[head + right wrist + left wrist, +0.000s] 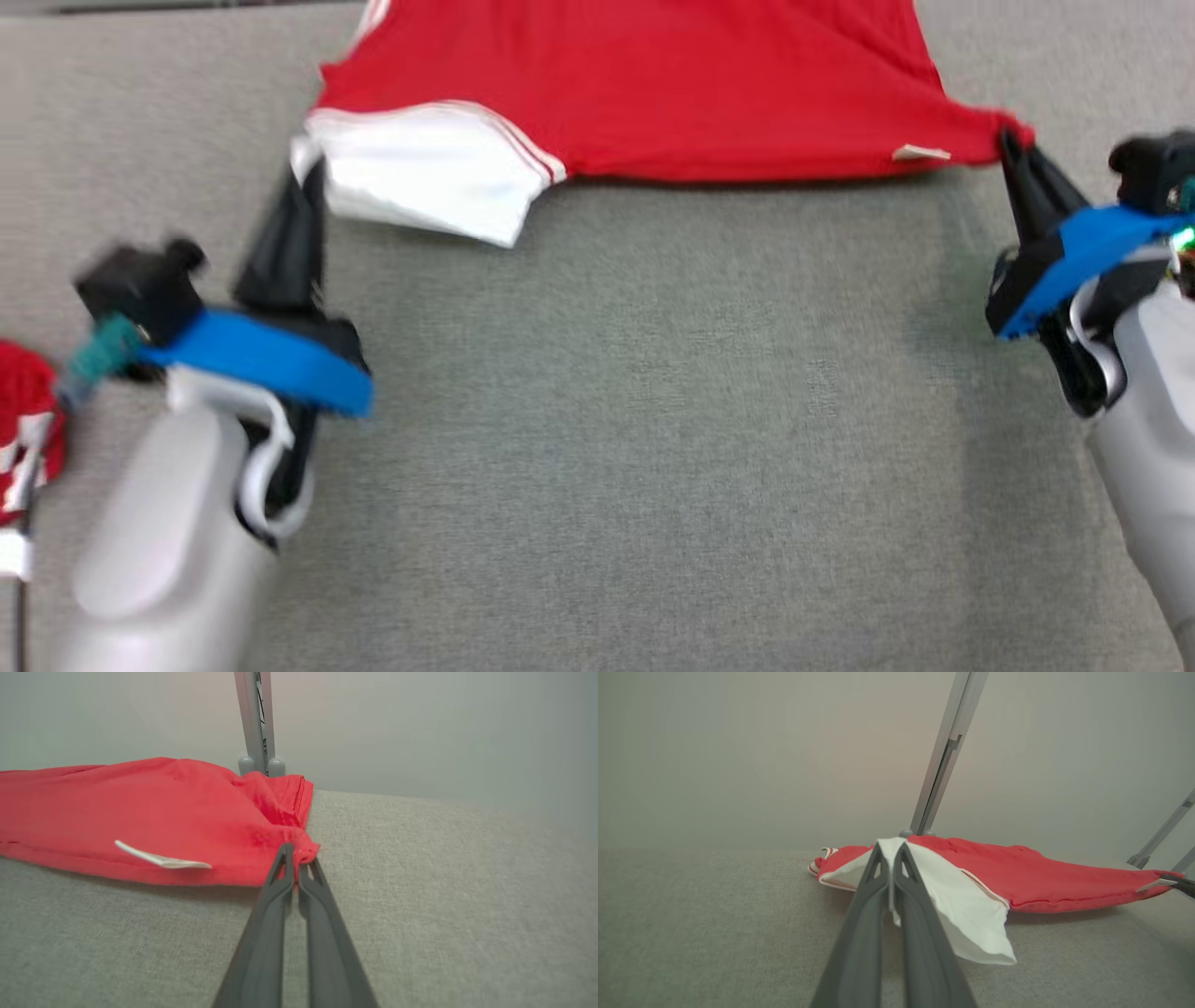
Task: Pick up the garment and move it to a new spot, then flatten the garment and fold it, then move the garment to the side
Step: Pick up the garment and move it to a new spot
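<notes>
garment (653, 84): 1 | left hand (311, 173), right hand (1010, 142): 2 | other red cloth (23, 411): 1

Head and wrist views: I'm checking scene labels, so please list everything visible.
garment: one, red with a white sleeve, pulled wide across the far side
label: one, white, on the garment's near hem by the right hand
cloth surface: one, grey, beneath the garment
second fabric item: one, red and white, head view's left edge
frame posts: at least two, silver, behind the garment
left hand: one, dark fingers, shut on the white sleeve
right hand: one, dark fingers, shut on the garment's red corner
forearms: two, pale grey, head view's lower corners
</notes>
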